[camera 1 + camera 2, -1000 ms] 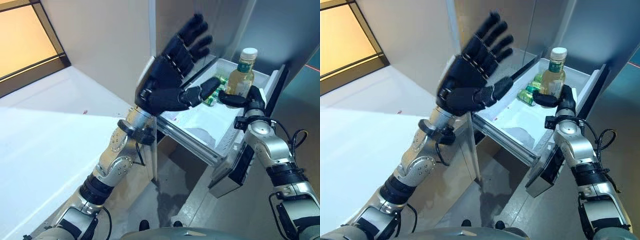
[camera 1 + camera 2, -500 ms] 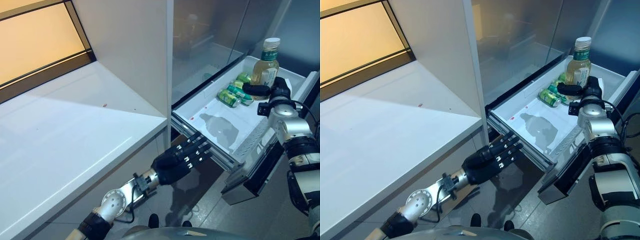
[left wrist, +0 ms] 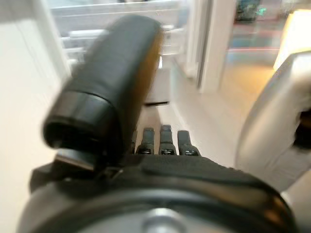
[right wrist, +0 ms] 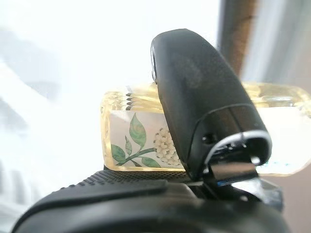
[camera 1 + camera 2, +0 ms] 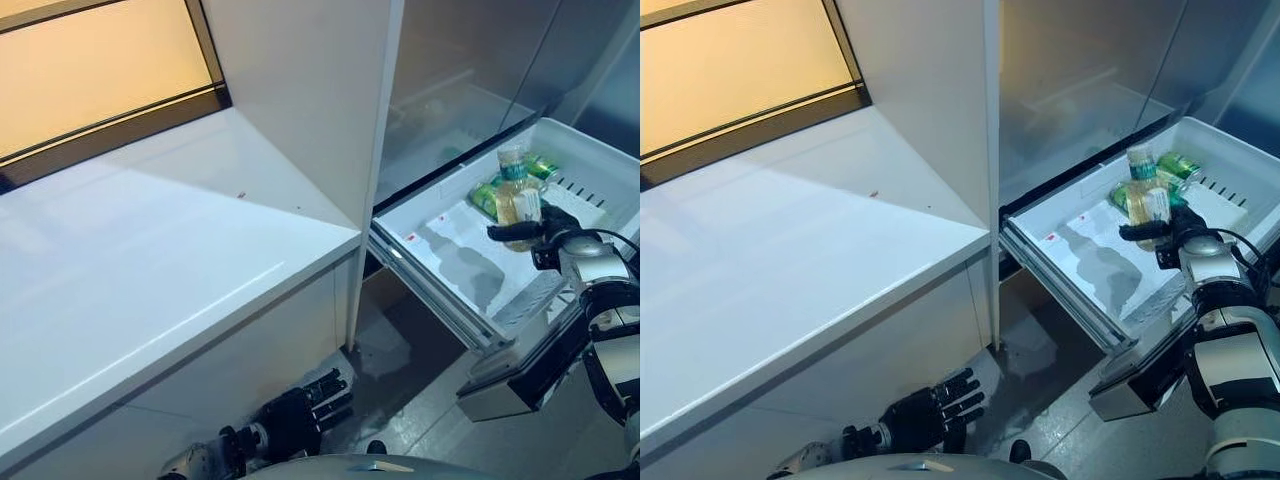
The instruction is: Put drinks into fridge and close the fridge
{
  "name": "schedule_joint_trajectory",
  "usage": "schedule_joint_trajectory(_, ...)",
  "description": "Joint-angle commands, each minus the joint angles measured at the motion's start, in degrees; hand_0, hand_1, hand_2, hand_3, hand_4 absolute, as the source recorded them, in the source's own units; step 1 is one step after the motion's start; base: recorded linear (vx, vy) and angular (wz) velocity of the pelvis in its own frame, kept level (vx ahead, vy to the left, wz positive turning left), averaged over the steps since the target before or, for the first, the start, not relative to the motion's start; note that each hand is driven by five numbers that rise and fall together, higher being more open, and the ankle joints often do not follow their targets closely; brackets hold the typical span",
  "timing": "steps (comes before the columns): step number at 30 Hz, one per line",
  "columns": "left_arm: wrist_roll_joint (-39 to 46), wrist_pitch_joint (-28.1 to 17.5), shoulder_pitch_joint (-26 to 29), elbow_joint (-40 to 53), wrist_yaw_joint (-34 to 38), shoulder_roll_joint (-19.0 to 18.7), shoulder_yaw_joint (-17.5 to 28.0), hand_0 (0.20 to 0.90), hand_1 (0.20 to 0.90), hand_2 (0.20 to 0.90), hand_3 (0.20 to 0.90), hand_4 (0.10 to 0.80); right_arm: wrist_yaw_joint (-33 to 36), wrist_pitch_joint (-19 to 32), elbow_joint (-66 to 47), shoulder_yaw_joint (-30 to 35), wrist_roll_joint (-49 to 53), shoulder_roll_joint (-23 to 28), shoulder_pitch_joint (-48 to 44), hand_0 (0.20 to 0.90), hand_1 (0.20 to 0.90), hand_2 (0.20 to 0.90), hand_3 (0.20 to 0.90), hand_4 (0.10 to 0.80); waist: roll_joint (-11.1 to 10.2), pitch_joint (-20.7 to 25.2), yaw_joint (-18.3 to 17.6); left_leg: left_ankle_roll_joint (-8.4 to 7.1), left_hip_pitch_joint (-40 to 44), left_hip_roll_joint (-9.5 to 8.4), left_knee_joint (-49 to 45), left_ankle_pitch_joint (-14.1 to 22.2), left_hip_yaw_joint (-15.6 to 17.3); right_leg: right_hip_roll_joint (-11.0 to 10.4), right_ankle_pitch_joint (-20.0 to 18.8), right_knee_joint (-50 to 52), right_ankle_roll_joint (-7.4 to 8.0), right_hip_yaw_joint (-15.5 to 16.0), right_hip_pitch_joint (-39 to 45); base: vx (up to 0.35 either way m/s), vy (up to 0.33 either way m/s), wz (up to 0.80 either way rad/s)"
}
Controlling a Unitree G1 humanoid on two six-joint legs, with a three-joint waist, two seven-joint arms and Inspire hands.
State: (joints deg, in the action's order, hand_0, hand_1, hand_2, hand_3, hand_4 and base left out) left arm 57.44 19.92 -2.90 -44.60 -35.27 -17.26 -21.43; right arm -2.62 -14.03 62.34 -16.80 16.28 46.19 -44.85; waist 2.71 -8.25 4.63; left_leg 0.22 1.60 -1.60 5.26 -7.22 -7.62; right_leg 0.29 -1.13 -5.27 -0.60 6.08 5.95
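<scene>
My right hand (image 5: pixel 556 225) is shut on a clear bottle (image 5: pixel 516 196) of yellow drink with a green band. It holds the bottle upright inside the white pulled-out fridge drawer (image 5: pixel 450 262), near its far end. In the right wrist view my thumb (image 4: pixel 204 107) lies across the bottle's flowered label (image 4: pixel 141 141). Green cans (image 5: pixel 545 168) lie in the drawer behind the bottle. My left hand (image 5: pixel 925 412) hangs low beside the counter, over the floor, with straight fingers and nothing in it; it also shows in the left wrist view (image 3: pixel 165 141).
A white counter (image 5: pixel 150 260) fills the left side, with a white upright panel (image 5: pixel 300 90) at its right end. The fridge's steel front (image 5: pixel 480 70) stands behind the drawer. A dark drawer front (image 5: pixel 520 370) hangs below my right arm. Grey floor (image 5: pixel 400 350) lies under the drawer.
My left hand has dropped from the drawer's front edge down to the floor side of the counter. My right hand has lowered the bottle into the drawer. The camera has shifted.
</scene>
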Motion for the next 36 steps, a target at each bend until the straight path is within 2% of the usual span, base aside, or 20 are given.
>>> schedule_joint_trajectory(1, -5.5, -7.2, 2.6, -3.8, 3.4, 0.5, -1.9, 0.900, 0.900, 0.900, 0.900, 0.800, 1.4, 5.5, -0.5, -1.9, -2.2, 3.2, -14.2, 0.300, 0.300, 0.300, 0.200, 0.100, -3.6, 2.1, 1.3, 1.06, 0.7, -0.34, -0.3, 5.2, 3.4, -1.5, -2.7, 0.3, 1.69, -1.2, -2.6, -0.133, -0.061, 0.11)
schedule_joint_trajectory(5, -9.4, -11.3, 8.0, -9.3, 8.3, 1.1, 0.2, 0.900, 0.900, 0.900, 0.900, 0.800, 1.6, 4.4, 1.1, -3.7, -2.8, 1.4, -14.8, 0.300, 0.300, 0.300, 0.200, 0.100, -3.6, -2.1, 1.5, 1.24, -2.5, -0.49, -0.3, 4.1, 2.5, -1.3, -3.4, 0.3, 1.67, -1.5, -5.6, -0.198, -0.091, 0.05)
schedule_joint_trajectory(9, -11.1, -13.6, 9.8, -12.6, 11.2, 1.3, 1.2, 0.900, 0.900, 0.900, 0.900, 0.800, 0.9, 3.4, 2.5, -5.5, -4.8, 0.4, -14.6, 0.300, 0.300, 0.300, 0.200, 0.100, -3.6, -4.9, 1.4, 1.20, -4.2, -0.37, -0.3, 3.6, 2.3, -1.1, -3.9, 0.4, 1.59, -1.8, -7.4, -0.112, -0.062, 0.03)
schedule_joint_trajectory(17, -13.1, -14.6, 11.8, -16.4, 12.1, 0.2, 2.3, 0.900, 0.900, 0.900, 0.900, 0.800, -3.4, -2.0, 5.1, -10.5, -8.9, -0.7, -16.4, 0.300, 0.300, 0.300, 0.200, 0.100, -3.2, -8.1, 1.4, 0.85, -6.2, -0.15, -0.3, 3.0, 2.8, -0.9, -4.3, 0.7, 1.45, -2.1, -9.5, -0.049, -0.022, -0.01)
schedule_joint_trajectory(26, -15.2, -14.3, 13.8, -17.6, 10.5, -0.2, 1.6, 0.900, 0.900, 0.900, 0.900, 0.800, -8.0, -7.3, 7.7, -14.1, -16.1, -1.5, -19.3, 0.300, 0.300, 0.300, 0.200, 0.100, -3.4, -9.1, 1.5, 0.55, -7.1, -0.21, -0.3, 2.7, 3.0, -0.5, -4.2, 1.3, 1.23, -2.1, -10.7, 0.000, 0.000, 0.00)
schedule_joint_trajectory(27, -15.3, -14.4, 14.1, -17.4, 10.3, -0.2, 1.2, 0.900, 0.900, 0.900, 0.900, 0.800, -8.5, -7.9, 7.9, -14.6, -16.4, -1.7, -19.6, 0.698, 0.698, 0.698, 0.664, 0.564, -3.5, -9.2, 1.7, 0.52, -7.2, -0.25, -0.3, 2.7, 3.0, -0.5, -4.2, 1.4, 1.20, -2.1, -10.8, 0.000, 0.000, 0.00)
schedule_joint_trajectory(28, -15.4, -14.3, 14.1, -17.3, 10.3, -0.2, 1.2, 0.900, 0.900, 0.900, 0.900, 0.800, -8.9, -8.2, 7.9, -14.7, -16.6, -1.7, -19.7, 0.855, 0.855, 0.855, 0.848, 0.748, -3.5, -9.2, 1.7, 0.51, -7.1, -0.24, -0.3, 2.7, 3.0, -0.5, -4.1, 1.5, 1.18, -2.1, -10.9, 0.000, 0.000, 0.00)
schedule_joint_trajectory(29, -15.5, -14.2, 14.4, -17.3, 10.2, -0.3, 1.0, 0.900, 0.900, 0.900, 0.900, 0.800, -9.5, -8.4, 8.0, -14.9, -16.7, -2.0, -19.8, 0.900, 0.900, 0.900, 0.900, 0.800, -3.7, -9.2, 1.7, 0.52, -7.0, -0.27, -0.3, 2.8, 3.0, -0.4, -4.1, 1.6, 1.13, -2.1, -10.8, 0.000, 0.000, 0.00)
schedule_joint_trajectory(36, -17.2, -13.7, 14.2, -17.2, 11.1, -0.5, 1.1, 0.900, 0.900, 0.900, 0.900, 0.800, -9.4, -7.7, 4.5, -14.4, -14.0, -2.7, -19.7, 0.900, 0.900, 0.900, 0.900, 0.800, -4.2, -8.7, 1.4, 0.47, -6.7, -0.27, -0.3, 2.9, 3.4, -0.2, -3.9, 2.0, 1.03, -2.3, -10.8, 0.000, 0.000, 0.00)
